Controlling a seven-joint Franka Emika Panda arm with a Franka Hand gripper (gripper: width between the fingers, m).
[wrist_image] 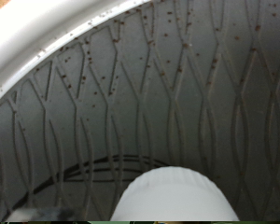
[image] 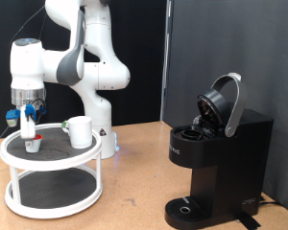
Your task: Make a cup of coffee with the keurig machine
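Observation:
The black keurig machine (image: 219, 153) stands at the exterior view's right with its rounded lid (image: 224, 103) hinged up and open. The plain white cup (image: 80, 131) stands on the top shelf of a round white two-tier rack (image: 50, 159) at the left. My gripper (image: 29, 123) points down over the left part of that shelf, and holds a tiny white pod with a red top (image: 33, 146). The wrist view shows the shelf's dark patterned mat (wrist_image: 177, 84), its white rim (wrist_image: 47, 37) and a white rounded thing (wrist_image: 177, 198) close below; a blurred fingertip shows at its bottom left edge.
The rack's lower shelf (image: 48, 192) sits on a brown table (image: 134, 182). The arm's white base (image: 106, 134) stands just behind the rack. A dark wall panel (image: 230, 48) is behind the machine. Open table lies between rack and machine.

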